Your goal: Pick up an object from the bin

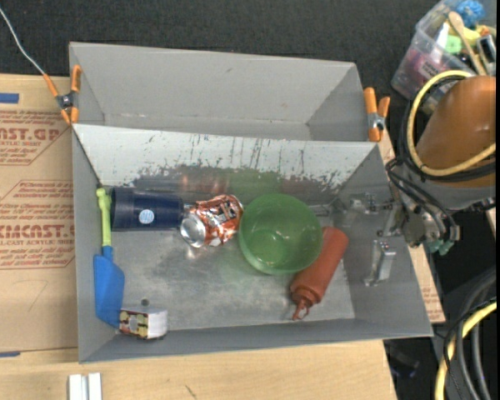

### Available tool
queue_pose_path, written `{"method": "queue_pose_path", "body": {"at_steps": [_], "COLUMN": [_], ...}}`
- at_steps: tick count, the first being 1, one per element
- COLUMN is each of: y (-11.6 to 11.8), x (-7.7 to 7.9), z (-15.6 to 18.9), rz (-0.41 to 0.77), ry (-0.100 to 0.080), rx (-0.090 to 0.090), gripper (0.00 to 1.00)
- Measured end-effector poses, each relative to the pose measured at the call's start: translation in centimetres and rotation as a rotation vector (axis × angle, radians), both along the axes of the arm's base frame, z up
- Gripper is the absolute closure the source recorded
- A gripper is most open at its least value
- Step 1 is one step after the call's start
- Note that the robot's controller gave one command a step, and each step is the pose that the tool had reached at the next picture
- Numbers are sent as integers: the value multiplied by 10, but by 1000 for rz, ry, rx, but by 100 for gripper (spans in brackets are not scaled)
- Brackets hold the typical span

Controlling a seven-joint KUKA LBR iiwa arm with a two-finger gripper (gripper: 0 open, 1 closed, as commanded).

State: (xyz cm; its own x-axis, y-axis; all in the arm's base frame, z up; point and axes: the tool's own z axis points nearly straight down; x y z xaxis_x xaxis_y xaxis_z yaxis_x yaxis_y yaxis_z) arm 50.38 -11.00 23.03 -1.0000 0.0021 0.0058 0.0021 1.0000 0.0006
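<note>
My gripper (pixel 382 261) hangs over the bin's sloping right wall, at mid height. Nearest to it, just to its left, a red-brown squeeze bottle (pixel 318 272) lies slanted with its nozzle toward the front. The bottle's upper end rests against a green bowl (pixel 279 233) standing upright in the middle of the bin. A crushed orange and white can (pixel 210 221) lies against the bowl's left side.
A dark blue cylinder (pixel 143 209) lies at the back left. A blue brush with a green handle (pixel 107 265) runs along the left wall. A small printed box (pixel 143 323) sits in the front left corner.
</note>
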Motion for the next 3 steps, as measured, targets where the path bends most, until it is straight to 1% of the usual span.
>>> {"method": "queue_pose_path", "body": {"at_steps": [1, 2, 3], "y": [1, 20, 26], "x": [1, 22, 10], "z": [5, -47, -120], "rz": [3, 148, 339], "ry": [-8, -8, -1], "rx": [-1, -1, 3], "gripper": [0, 0, 0]}}
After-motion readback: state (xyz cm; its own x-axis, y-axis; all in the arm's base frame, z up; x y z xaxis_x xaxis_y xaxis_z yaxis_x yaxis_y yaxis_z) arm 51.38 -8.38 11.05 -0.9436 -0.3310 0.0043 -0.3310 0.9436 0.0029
